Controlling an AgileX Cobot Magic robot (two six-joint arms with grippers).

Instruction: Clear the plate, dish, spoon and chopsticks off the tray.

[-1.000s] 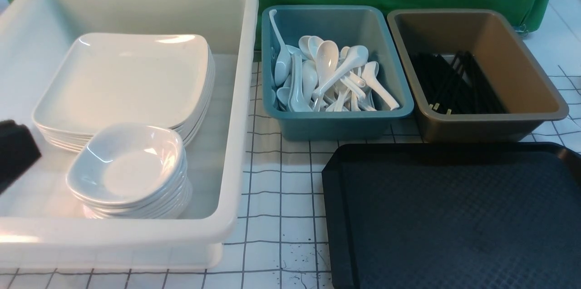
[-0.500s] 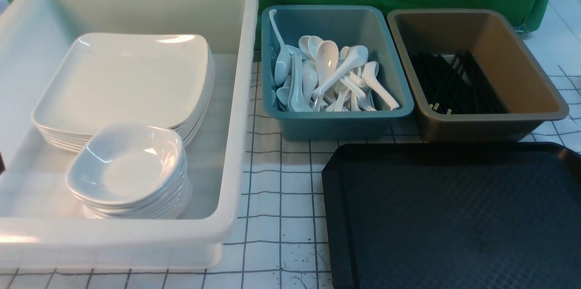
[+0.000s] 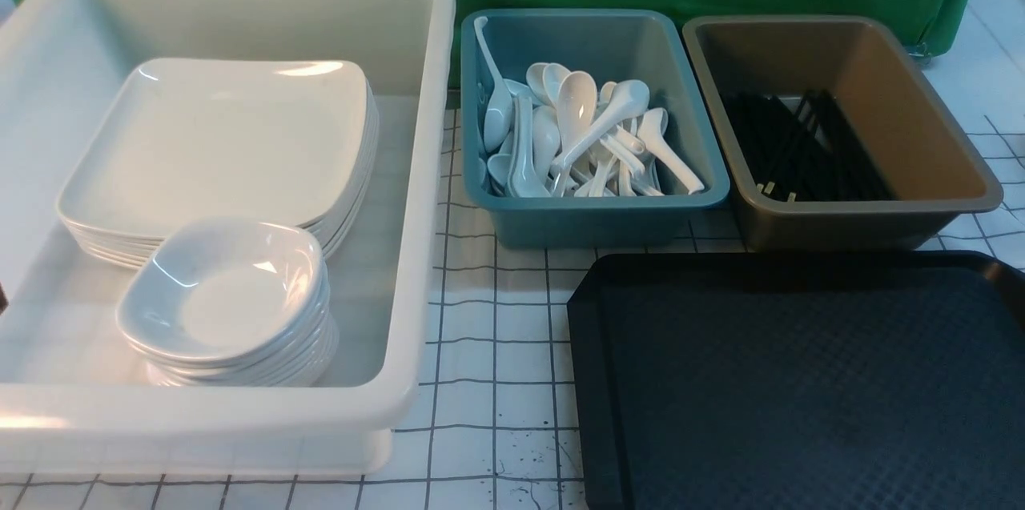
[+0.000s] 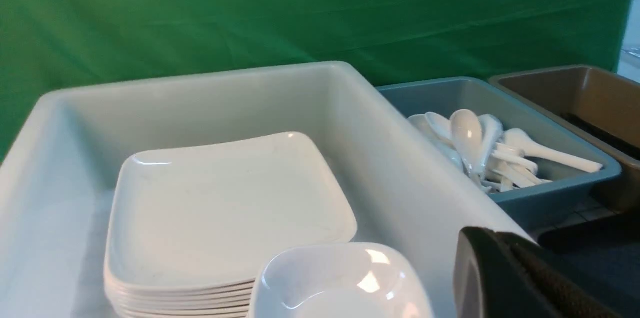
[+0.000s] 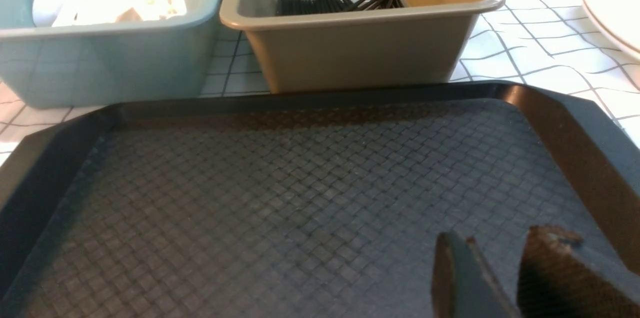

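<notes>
The black tray [image 3: 801,382] [image 5: 300,198] lies bare at the front right, with nothing on its textured surface. In the white tub, the top plate [image 3: 216,142] [image 4: 225,208] caps a stack, and the top dish [image 3: 224,294] [image 4: 340,283] caps a smaller stack in front of it. White spoons [image 3: 576,134] fill the teal bin. Black chopsticks [image 3: 801,146] [image 5: 340,3] lie in the brown bin. My left gripper [image 4: 495,240] is shut and empty just outside the front view's left edge. My right gripper [image 5: 500,243] hangs open over the tray's right part.
The white tub [image 3: 424,174] takes up the left side. The teal bin [image 3: 592,214] and the brown bin [image 3: 849,218] stand side by side behind the tray. A white rim [image 5: 612,13] shows on the gridded cloth to the right of the brown bin.
The dark part of my left arm at the front view's left edge has drawn back out of that view. Nothing else has moved.
</notes>
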